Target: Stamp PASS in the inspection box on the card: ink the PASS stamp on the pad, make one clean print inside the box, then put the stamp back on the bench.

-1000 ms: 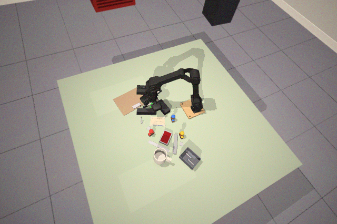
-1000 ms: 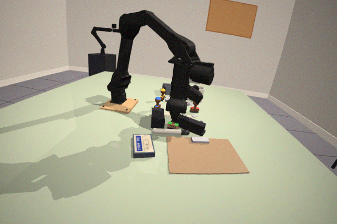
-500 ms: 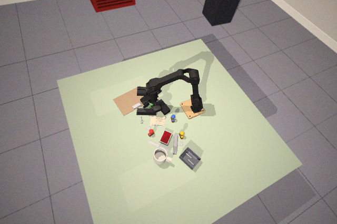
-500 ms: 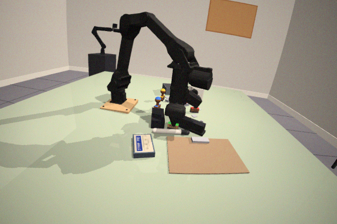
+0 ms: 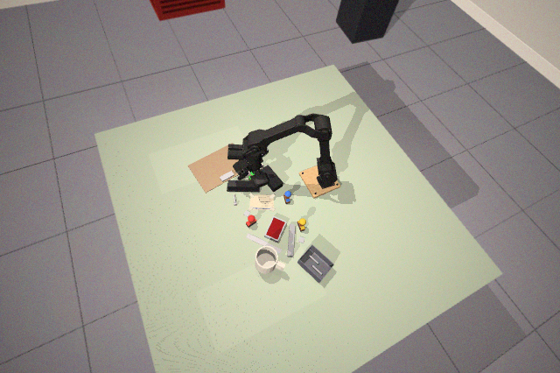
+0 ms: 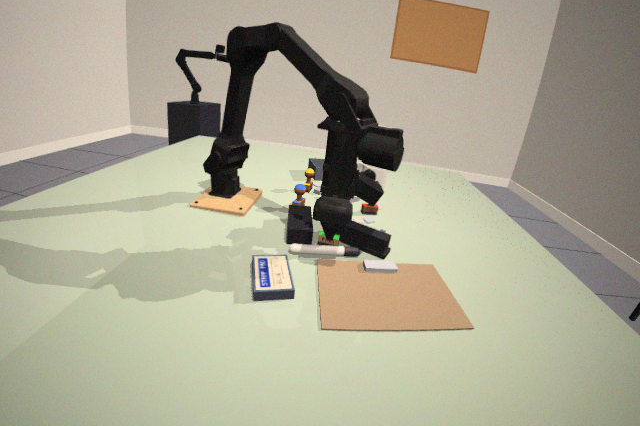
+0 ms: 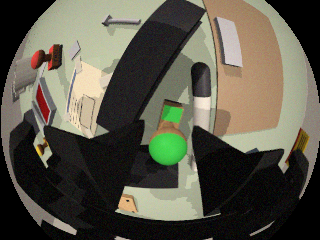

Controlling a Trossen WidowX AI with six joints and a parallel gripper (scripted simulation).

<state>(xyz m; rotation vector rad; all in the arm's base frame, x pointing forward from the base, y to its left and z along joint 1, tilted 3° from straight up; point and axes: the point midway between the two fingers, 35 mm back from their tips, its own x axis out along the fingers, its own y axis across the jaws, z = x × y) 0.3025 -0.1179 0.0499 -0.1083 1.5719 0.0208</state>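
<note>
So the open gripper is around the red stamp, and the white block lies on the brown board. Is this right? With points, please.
Not quite: the wrist view shows the open gripper (image 5: 251, 172) (image 6: 329, 233) (image 7: 168, 127) around the green stamp (image 5: 251, 175) (image 6: 326, 241) (image 7: 168, 148), not the red one (image 5: 250, 219) (image 6: 369, 208) (image 7: 54, 57). The white block (image 5: 226, 175) (image 6: 379, 266) (image 7: 229, 42) does lie on the brown board (image 5: 206, 174) (image 6: 392, 302) (image 7: 260, 75).

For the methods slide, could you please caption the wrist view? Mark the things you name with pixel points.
Open gripper (image 5: 251, 175) (image 6: 329, 235) (image 7: 168, 127) around the green-knobbed stamp (image 5: 251, 174) (image 6: 325, 240) (image 7: 168, 148), beside a capped marker (image 6: 323, 249) (image 7: 201, 107).

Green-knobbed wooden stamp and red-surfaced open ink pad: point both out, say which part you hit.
Green-knobbed wooden stamp (image 5: 251, 175) (image 6: 336, 237) (image 7: 168, 148): top, a green part; exterior, green base; wrist, knob.
Red-surfaced open ink pad (image 5: 276, 228) (image 7: 44, 102): top and wrist, red surface.
</note>
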